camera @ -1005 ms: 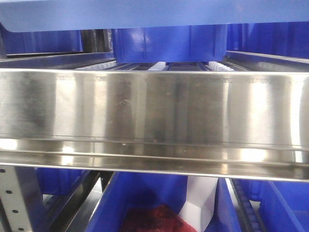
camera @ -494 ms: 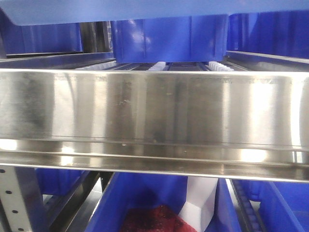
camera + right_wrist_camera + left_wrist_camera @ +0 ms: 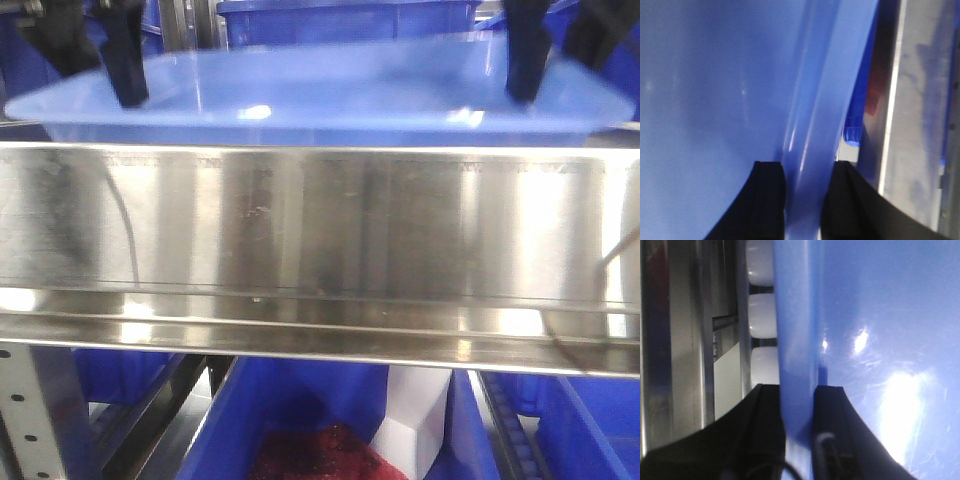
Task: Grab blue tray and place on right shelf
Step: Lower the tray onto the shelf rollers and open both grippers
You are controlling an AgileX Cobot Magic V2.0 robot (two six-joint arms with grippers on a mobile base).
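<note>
The light blue tray lies level across the exterior view, just above and behind the tall steel front lip of the right shelf. The lip hides the tray's underside, so I cannot tell whether it rests on the shelf. My left gripper is shut on the tray's left rim, one black finger on each side of it. My right gripper is shut on the right rim the same way.
Deep dark-blue bins stand at the back of the shelf. White rollers run under the tray's left edge. Below are more blue bins, one holding something red, a white piece and a perforated upright.
The tray has come down from the top edge of the view to just above the steel lip. Both grippers have come into view with it.
</note>
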